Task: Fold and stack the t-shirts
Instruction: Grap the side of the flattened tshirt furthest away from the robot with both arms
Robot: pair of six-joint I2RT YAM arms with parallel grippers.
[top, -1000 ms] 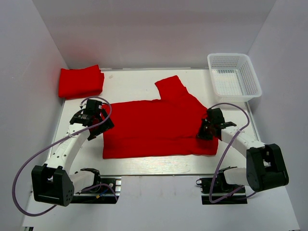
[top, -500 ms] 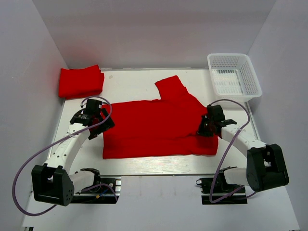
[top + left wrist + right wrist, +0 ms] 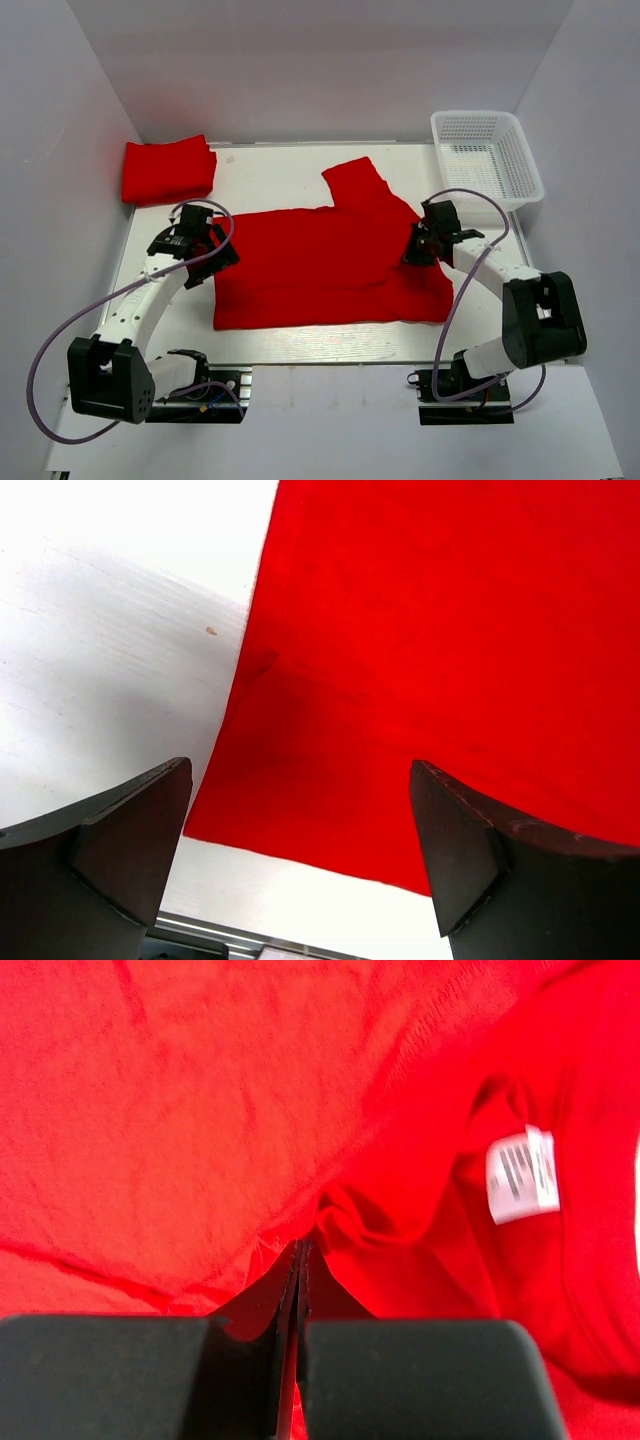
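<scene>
A folded t-shirt (image 3: 168,170) lies at the far left corner of the table (image 3: 270,180). The left gripper (image 3: 207,256) stands wide open and holds nothing, over the left edge of the spread t-shirt (image 3: 320,270), which lies mid-table. The right gripper (image 3: 418,250) is clamped tight on a fold of that shirt, near its white label (image 3: 520,1173). A white mesh basket (image 3: 478,117) sits at the far right.

A white counter (image 3: 280,170) sits boxed in by plain white walls: a back wall (image 3: 330,70), a left wall (image 3: 50,180) and a right wall (image 3: 595,150). The light is even and the shadows soft. The near edge seems to carry a metal rail (image 3: 330,360), though it is hard to make out.
</scene>
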